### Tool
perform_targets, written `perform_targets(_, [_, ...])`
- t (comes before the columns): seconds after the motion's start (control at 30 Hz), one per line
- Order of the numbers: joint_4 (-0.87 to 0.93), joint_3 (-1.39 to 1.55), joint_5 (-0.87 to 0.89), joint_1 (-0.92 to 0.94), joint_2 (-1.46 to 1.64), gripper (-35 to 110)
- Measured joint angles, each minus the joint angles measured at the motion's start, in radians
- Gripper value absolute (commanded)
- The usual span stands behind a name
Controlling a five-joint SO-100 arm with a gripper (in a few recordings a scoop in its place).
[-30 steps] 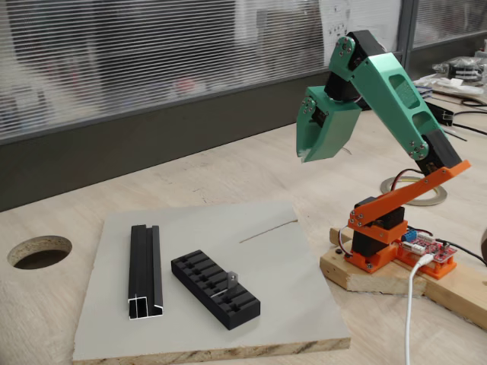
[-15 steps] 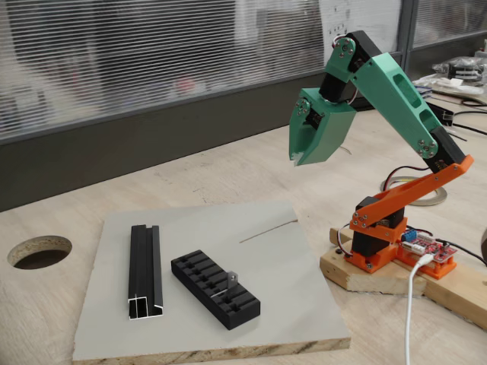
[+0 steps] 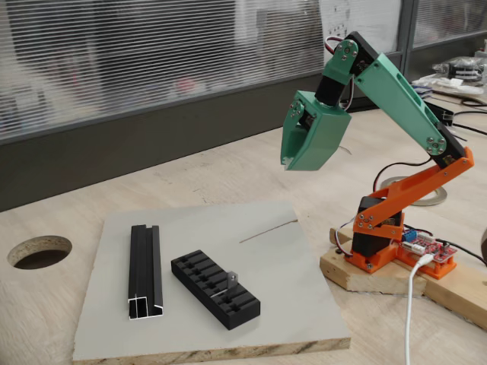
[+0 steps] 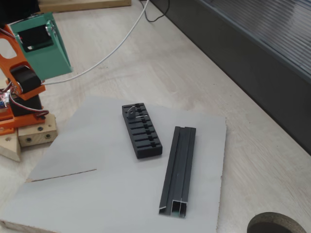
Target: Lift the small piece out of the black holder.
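The black holder (image 3: pixel 215 289) (image 4: pixel 142 131), a slotted block, lies on the grey board (image 3: pixel 274 251) (image 4: pixel 97 194). The small piece (image 3: pixel 230 280) (image 4: pixel 131 111), a tiny grey bracket, stands up in a slot near one end of the holder. My green gripper (image 3: pixel 288 163) hangs high in the air, well above and to the right of the board, pointing down. Its jaws look shut with nothing between them. It is far from the holder. The arm's green housing (image 4: pixel 41 46) shows at the top left of a fixed view.
A longer black channel rail (image 3: pixel 144 270) (image 4: pixel 179 167) lies beside the holder on the board. The arm's orange base sits on a wooden block (image 3: pixel 380 277) (image 4: pixel 29 136) at the board's edge. A round hole (image 3: pixel 39 251) (image 4: pixel 277 225) is cut in the table. A white cable (image 4: pixel 116 43) runs behind.
The gripper has swung left and slightly down toward the board as the arm leaned forward. The holder, bracket and rail have not moved.
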Motion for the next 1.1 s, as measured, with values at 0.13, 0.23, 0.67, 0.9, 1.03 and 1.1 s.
perform_targets(0.13, [0.000, 0.000, 0.066, -0.058, 0.000, 6])
perform_targets(0.23, [0.000, 0.003, 0.092, -0.104, -0.011, 6])
perform_targets(0.67, [0.000, 0.075, 0.310, -0.298, -0.117, 6])
perform_targets(0.9, [0.000, 0.075, 0.407, -0.354, -0.117, 6])
perform_targets(1.03, [0.000, 0.075, 0.416, -0.354, -0.129, 6])
perform_targets(1.1, [-0.011, 0.075, 0.416, -0.354, -0.158, 6])
